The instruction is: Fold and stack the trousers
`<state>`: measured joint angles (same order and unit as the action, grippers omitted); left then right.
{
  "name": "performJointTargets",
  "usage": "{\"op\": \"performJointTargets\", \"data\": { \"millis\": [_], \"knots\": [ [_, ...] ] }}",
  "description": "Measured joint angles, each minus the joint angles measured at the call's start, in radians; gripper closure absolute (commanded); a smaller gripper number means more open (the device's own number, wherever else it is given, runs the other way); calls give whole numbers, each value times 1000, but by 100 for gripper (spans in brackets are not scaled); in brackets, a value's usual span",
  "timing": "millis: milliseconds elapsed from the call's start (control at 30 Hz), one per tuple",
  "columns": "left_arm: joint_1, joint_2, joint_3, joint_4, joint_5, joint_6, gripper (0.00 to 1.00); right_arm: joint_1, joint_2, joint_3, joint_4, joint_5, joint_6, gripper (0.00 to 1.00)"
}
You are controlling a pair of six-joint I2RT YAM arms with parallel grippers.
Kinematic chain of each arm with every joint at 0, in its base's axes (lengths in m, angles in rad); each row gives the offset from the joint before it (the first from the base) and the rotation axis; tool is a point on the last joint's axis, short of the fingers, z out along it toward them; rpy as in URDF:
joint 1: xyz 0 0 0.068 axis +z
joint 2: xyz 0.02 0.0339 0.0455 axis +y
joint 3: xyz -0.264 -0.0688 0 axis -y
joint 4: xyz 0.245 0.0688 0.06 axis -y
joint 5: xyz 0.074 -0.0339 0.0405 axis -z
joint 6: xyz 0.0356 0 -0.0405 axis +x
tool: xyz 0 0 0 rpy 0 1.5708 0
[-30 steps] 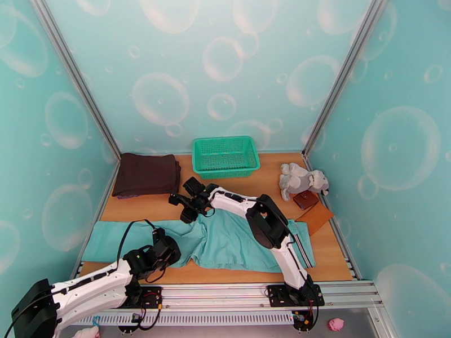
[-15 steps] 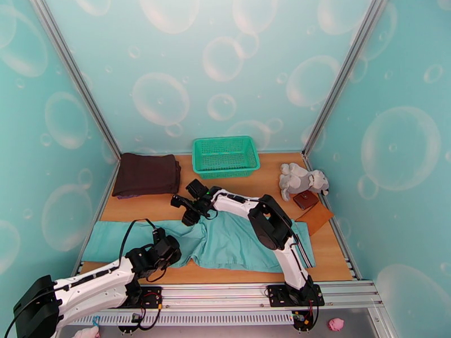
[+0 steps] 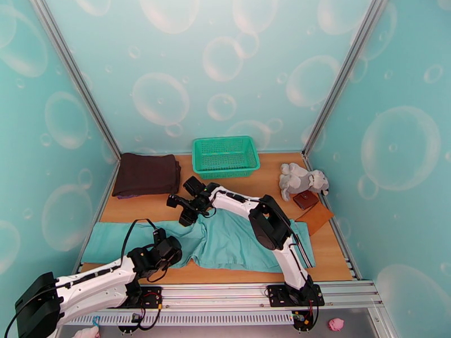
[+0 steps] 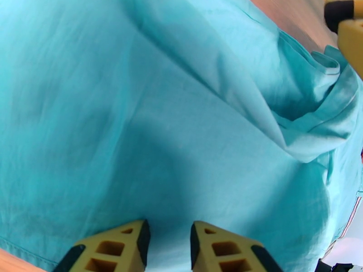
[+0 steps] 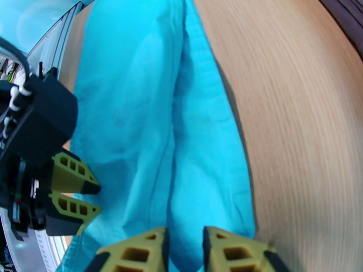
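The light teal trousers (image 3: 237, 243) lie flat and lengthwise across the near half of the table, legs toward the left. My left gripper (image 3: 173, 248) is low at their near edge, about mid-length. Seen from the left wrist, its fingers (image 4: 122, 250) stand a narrow gap apart over wrinkled cloth (image 4: 159, 109). My right gripper (image 3: 181, 216) is low over the far edge of the leg, and its jaws (image 5: 183, 245) are also slightly apart above the cloth (image 5: 149, 109). The right wrist view catches the left gripper (image 5: 97, 199) at the cloth's other edge.
A green basket (image 3: 225, 156) stands at the back centre and a dark brown folded garment (image 3: 146, 174) at the back left. A grey plush toy (image 3: 301, 181), a small brown case (image 3: 306, 199) and a brown flat sheet (image 3: 315, 218) sit at the right. Bare wood (image 3: 141, 209) lies behind the leg.
The right gripper has slid a little to the left along the trousers' far edge. The left gripper has shifted only slightly. The cloth keeps its shape.
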<state>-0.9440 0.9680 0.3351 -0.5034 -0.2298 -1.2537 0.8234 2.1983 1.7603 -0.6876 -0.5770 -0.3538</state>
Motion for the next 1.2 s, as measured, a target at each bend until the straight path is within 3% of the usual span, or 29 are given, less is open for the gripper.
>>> {"op": "performJointTargets", "data": {
  "millis": [700, 900, 1200],
  "knots": [
    [0, 6, 2, 5, 0, 4, 67, 1, 43, 1, -15, 14, -6, 95],
    [-6, 5, -2, 8, -5, 4, 67, -6, 33, -24, 70, 66, 39, 77],
    [-6, 4, -5, 13, -6, 4, 67, -56, -98, -196, 284, 139, 142, 68]
  ]
}}
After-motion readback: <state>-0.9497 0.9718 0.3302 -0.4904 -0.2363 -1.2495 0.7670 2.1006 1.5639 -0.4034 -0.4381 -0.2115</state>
